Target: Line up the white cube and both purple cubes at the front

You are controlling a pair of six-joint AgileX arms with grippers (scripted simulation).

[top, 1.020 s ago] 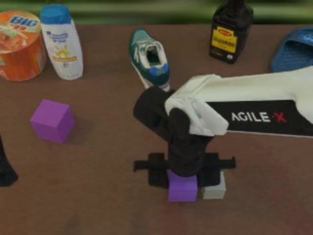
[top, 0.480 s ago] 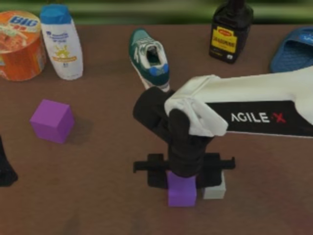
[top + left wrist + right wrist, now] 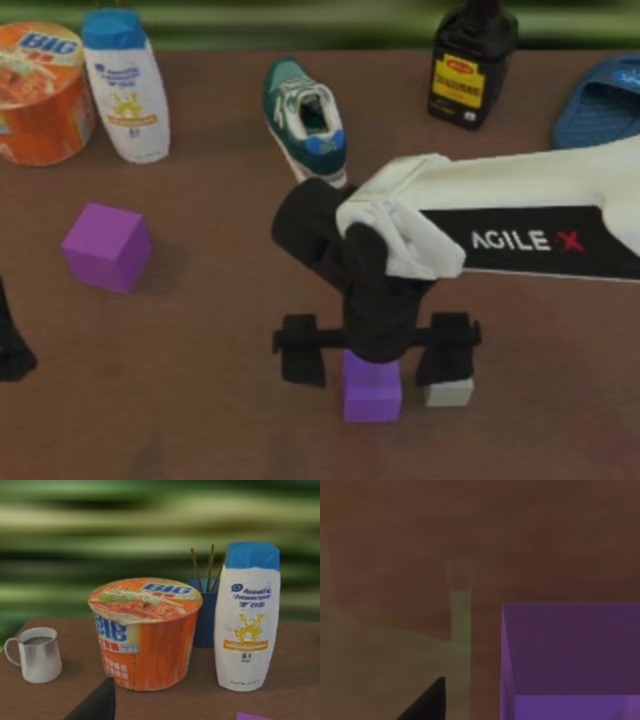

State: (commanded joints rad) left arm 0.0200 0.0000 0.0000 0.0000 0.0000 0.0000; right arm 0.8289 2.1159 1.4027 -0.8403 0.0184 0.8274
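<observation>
While the smaller purple cube [image 3: 372,388] sits between spread fingers: released.
White cube [image 3: 447,392]: just beside, under one fingertip.
Right gripper [image 3: 375,350]: wide open, empty; lift straight up.
Larger purple cube [image 3: 106,246]: well apart.
Left gripper [image 3: 12,350]: parked at the left edge.

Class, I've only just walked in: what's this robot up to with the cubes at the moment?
The right gripper hangs over the smaller purple cube at the table's front edge, fingers spread wide and clear of it. The white cube sits to that cube's right, a small gap between them. The larger purple cube waits on its own at the table's left, not yet in line. The left arm is parked at the far left edge.
</observation>
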